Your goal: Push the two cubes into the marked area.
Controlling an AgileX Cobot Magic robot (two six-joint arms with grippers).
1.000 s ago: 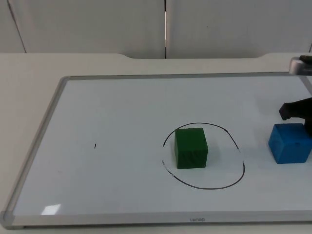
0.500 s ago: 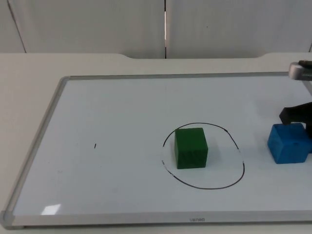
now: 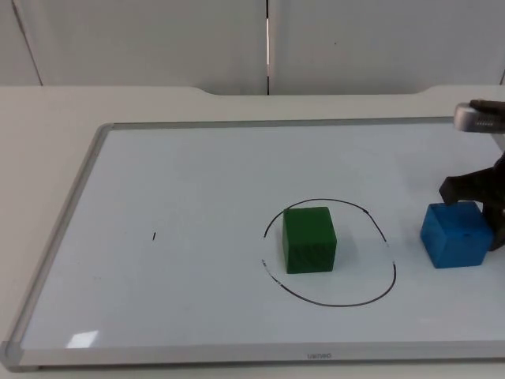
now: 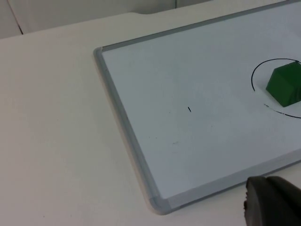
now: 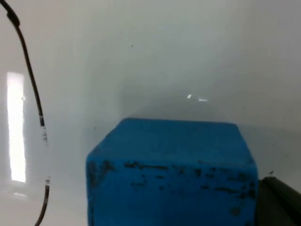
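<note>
Grey partition panels [image 3: 158, 39] are seen behind a pale table [image 3: 47, 118], on which a whiteboard [image 3: 197, 166] with a grey metal frame is laid flat. Small lettering is printed on the near frame edge of the whiteboard in the top view, but it cannot be read. A black, roughly drawn circle [image 3: 392, 272] is marked on the board, with breaks in the line on its left and right sides. A short black tick mark [image 3: 155, 235] is found on the board well to the left of the circle.

The green cube [image 3: 308, 239] is seen standing inside the circle, close to its left part, without touching the line as far as can be told. The blue cube [image 3: 455, 234] is placed outside the circle, near its right side, flat on the board; dark scuffs are seen on its face in the right wrist view [image 5: 171, 174].

The right end effector [image 3: 477, 209] is held at the blue cube, with its dark fingers pressed together at the cube's right side; actual contact cannot be judged. The left end effector [image 4: 273, 200] is kept off the board, above the table near the board's front corner; its fingers are pressed together.
</note>
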